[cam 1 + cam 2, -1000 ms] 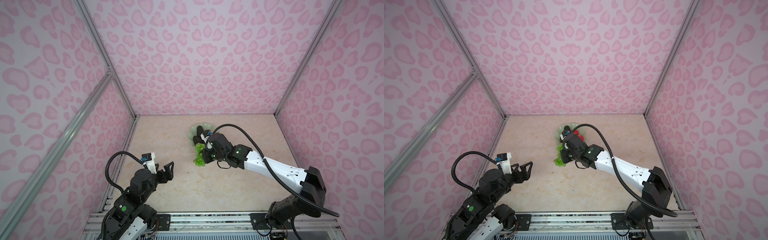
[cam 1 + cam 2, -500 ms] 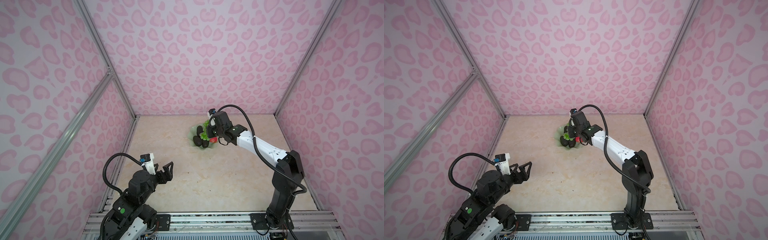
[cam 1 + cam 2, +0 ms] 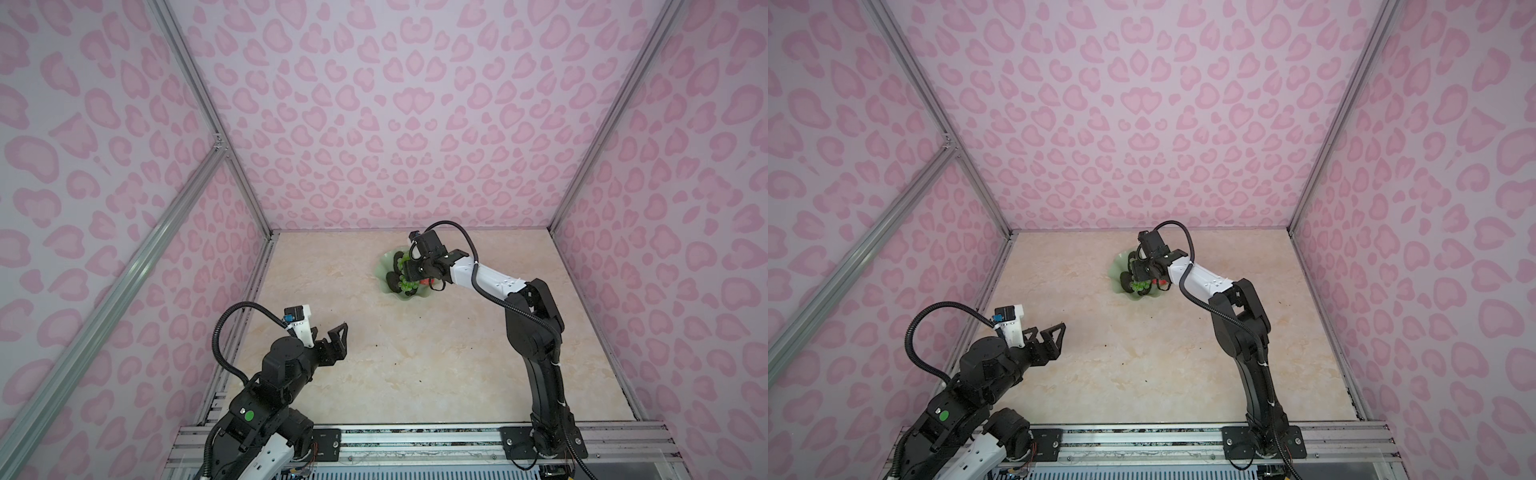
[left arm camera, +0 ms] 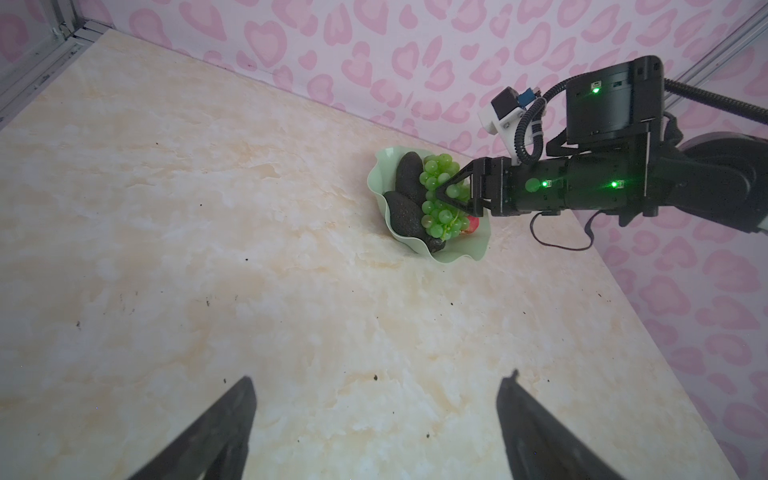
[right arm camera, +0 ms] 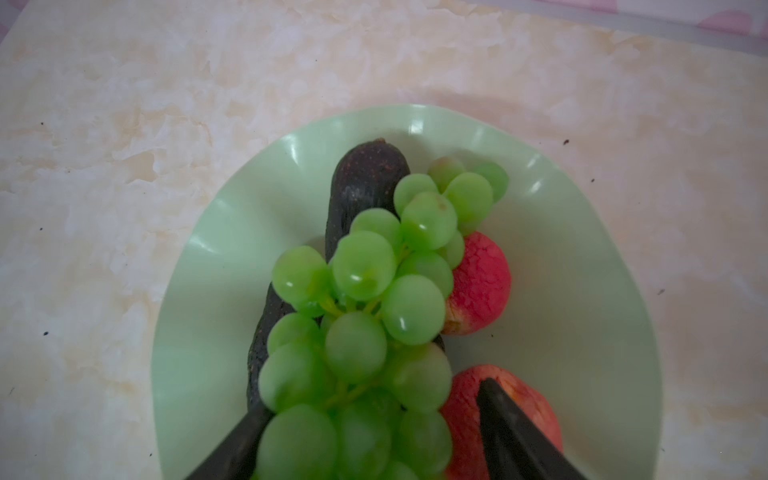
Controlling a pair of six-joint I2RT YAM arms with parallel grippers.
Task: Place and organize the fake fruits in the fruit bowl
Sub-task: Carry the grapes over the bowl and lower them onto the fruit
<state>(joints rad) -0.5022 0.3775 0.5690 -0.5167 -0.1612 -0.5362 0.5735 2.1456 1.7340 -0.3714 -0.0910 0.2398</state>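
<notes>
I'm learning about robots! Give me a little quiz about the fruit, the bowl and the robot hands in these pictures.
1. True or false: the green grapes lie inside the fruit bowl.
2. What is the left hand holding? A: an apple. B: the grapes. C: nothing.
3. Count the red apples you can see in the right wrist view. How many are there?

Key: 1 true; 2 C; 3 two.
</notes>
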